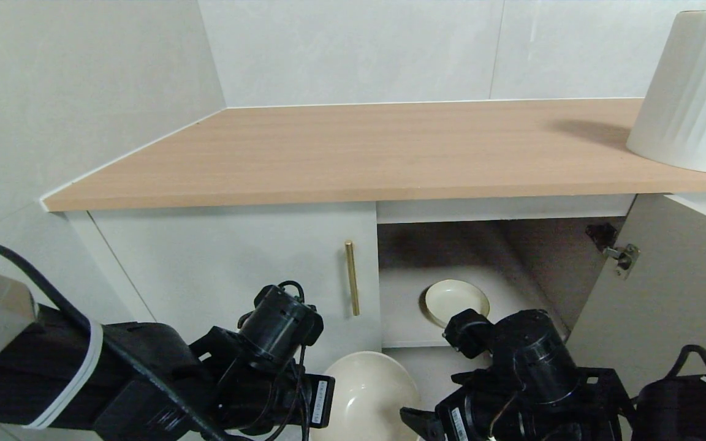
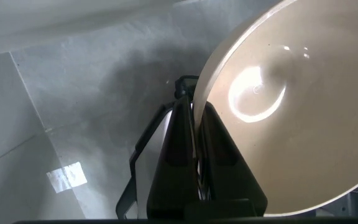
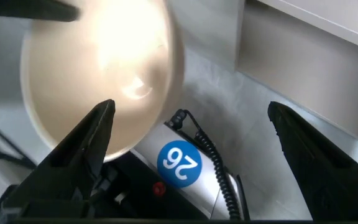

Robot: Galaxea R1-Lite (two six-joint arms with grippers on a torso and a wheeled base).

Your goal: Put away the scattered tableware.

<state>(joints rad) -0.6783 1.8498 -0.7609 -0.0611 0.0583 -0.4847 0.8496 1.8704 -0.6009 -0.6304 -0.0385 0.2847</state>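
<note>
The wooden desk (image 1: 353, 153) runs across the head view, its right end cut off by the frame. Below it is a white cabinet (image 1: 224, 269) with the left door closed and the right door (image 1: 665, 294) swung open. The far inside of the open compartment is in shadow and hard to make out.

A white ribbed shade (image 1: 696, 92) stands on the right end of the desk. Its right side is cut off, so its full shape cannot be told.

The large bowl (image 1: 365, 392) is cream and is held low in front of the cabinet, between the two arms and tilted. Its lower part is cut off by the frame and its left edge is hidden behind the left wrist. The left gripper (image 2: 194, 115) has its fingers (image 2: 179, 143) clenched on the large bowl's (image 2: 291, 112) rim, one on each face.

The right gripper (image 3: 191, 109) has its fingers (image 3: 86, 149) spread wide with nothing between them. The large bowl (image 3: 98, 74) shows beyond them, washed out by glare.

A small dish (image 1: 457, 300), also cream, lies on the cabinet floor inside the open compartment. Its near rim is hidden behind the right wrist.

A gold handle (image 1: 352, 278) stands upright on the closed door, and a hinge (image 1: 622, 254) sits on the open one.
</note>
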